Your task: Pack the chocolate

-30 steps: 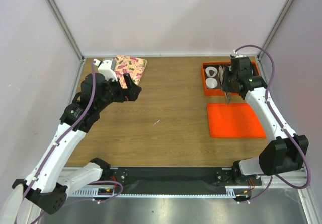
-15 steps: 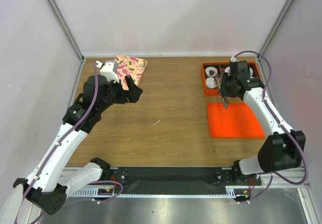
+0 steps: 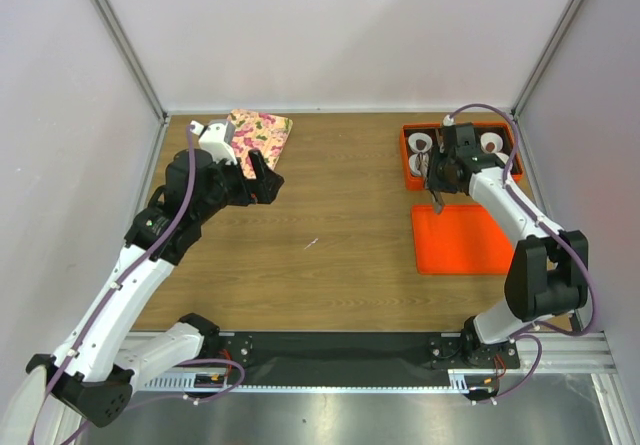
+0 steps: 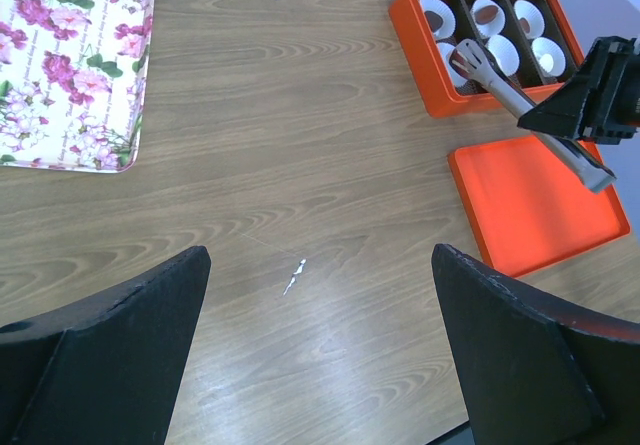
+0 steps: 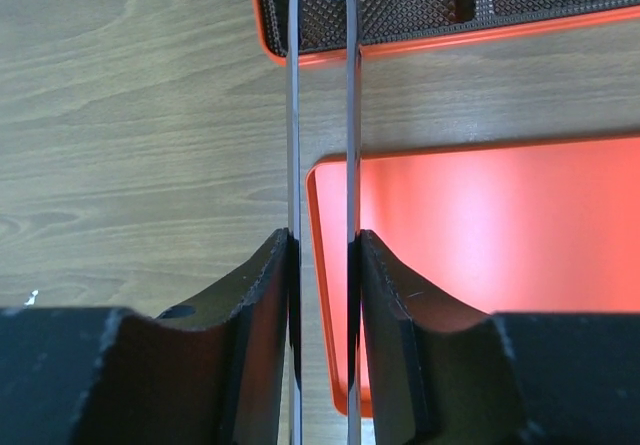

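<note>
Left hand: our left hand (image 3: 264, 177) hangs above the table (image 4: 280, 115) with its two fingers spread wide apart and nothing between them.
Left hand position: it sits on the left half of the table, just beside the near corner of the flowered tray (image 4: 70, 65).
Right hand: our right hand (image 5: 322, 255) is clamped on a pair of metal tongs (image 4: 505, 90), its pads pressing the two blades from outside.
Tongs: the blades run forward from the right hand, parallel with a narrow gap, and reach over the near wall of the orange box (image 4: 412, 50). In the right wrist view the tips run off the top edge, so we cannot tell whether they hold anything.
Orange box: it stands at the far right of the table, divided into compartments lined with dark mesh.
Paper cups: white fluted cups (image 4: 437, 13) sit in the compartments, and the tong tips hover over one of them at the box's left end.
Chocolate: a dark brown lump (image 4: 487, 11) lies inside a cup in the box. Some of the other cups show brown inside too.
Orange lid: a flat orange lid (image 4: 540, 205) lies on the table just beside the box, on its near side, under the rear end of the tongs.
Scrap: a tiny white scrap (image 4: 295, 275) lies on the bare wood near the table's middle, well apart from everything else.
</note>
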Tool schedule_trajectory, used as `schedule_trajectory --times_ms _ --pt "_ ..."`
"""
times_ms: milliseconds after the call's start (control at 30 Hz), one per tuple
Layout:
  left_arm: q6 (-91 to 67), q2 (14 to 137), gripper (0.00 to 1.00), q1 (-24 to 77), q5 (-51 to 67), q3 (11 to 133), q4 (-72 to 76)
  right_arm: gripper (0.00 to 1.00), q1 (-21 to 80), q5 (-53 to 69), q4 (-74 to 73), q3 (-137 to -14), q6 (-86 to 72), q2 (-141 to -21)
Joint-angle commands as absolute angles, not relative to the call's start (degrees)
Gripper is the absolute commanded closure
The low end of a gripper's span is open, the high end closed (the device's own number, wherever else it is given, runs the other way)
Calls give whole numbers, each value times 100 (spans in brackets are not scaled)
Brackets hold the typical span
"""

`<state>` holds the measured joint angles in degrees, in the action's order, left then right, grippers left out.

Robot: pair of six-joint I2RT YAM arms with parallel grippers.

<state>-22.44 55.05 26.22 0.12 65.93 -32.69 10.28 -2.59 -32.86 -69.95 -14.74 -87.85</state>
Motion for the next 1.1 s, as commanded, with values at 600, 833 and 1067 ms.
schedule_trajectory --times_ms 600,833,1067 --pt "-2188 5326 0 2584 -202 6680 -3234 61 1063 -510 -2654 -6970 -1415 -9114" --pt "-2188 5326 0 2584 -237 6671 -3234 59 1063 -527 -2637 -6987 -1389 -9132" --pt "-2197 5335 0 2584 -237 6662 -3234 57 1072 -615 -2654 -7066 -1336 -9141"
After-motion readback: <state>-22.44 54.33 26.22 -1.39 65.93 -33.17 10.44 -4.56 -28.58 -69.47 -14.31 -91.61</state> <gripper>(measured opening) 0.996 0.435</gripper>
